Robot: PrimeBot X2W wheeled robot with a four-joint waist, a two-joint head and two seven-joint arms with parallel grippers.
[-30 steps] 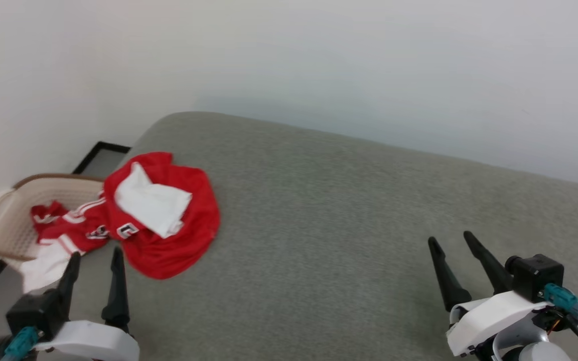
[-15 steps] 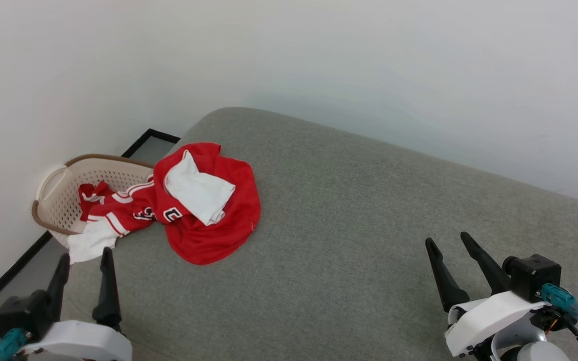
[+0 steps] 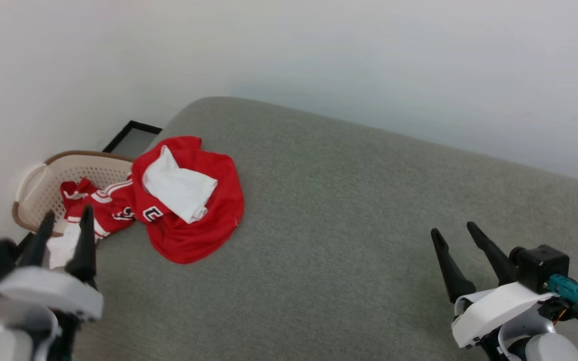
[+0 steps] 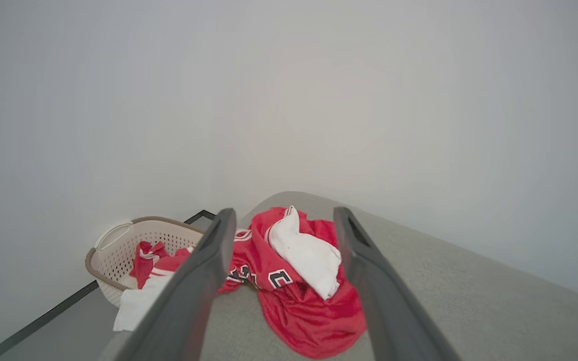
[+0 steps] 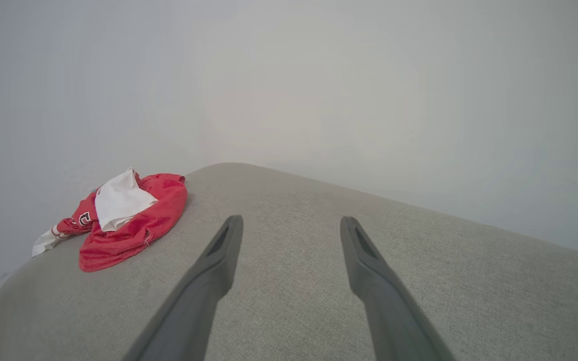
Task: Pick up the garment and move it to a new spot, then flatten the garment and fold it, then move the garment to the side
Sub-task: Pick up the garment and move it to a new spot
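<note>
Head view: a grey cushion (image 3: 344, 225) is seen against a white wall (image 3: 369, 60), with one gripper at each lower corner.
Garment (image 3: 188, 225): red, crumpled in a heap at the cushion's far left corner. It lies on the surface and is held by nothing.
Garment detail: a white sleeve is folded on top of the heap. A black, white-edged letter is seen on the left part, and the rest of the lettering is hidden in folds.
Basket (image 3: 33, 185): cream, perforated, with a brown rim. It is set on the floor just off the cushion's left edge, against the wall.
Cloth (image 3: 81, 200): red and white with striped trim, partly inside the basket and spilled over its rim. It touches the garment's left side. Whether it is one piece with the garment cannot be told.
Left gripper (image 3: 67, 212): fingers are spread wide and nothing is held. It is raised near the basket, short of the garment and not touching it. In the left wrist view the garment is framed between the two fingers.
Right gripper (image 3: 453, 228): fingers are parted wide and nothing is held. It is poised over bare cushion, well apart from the garment. In the right wrist view the garment is seen far off to the left.
Floor (image 3: 131, 140): a grey strip with a black border is seen behind the basket.
</note>
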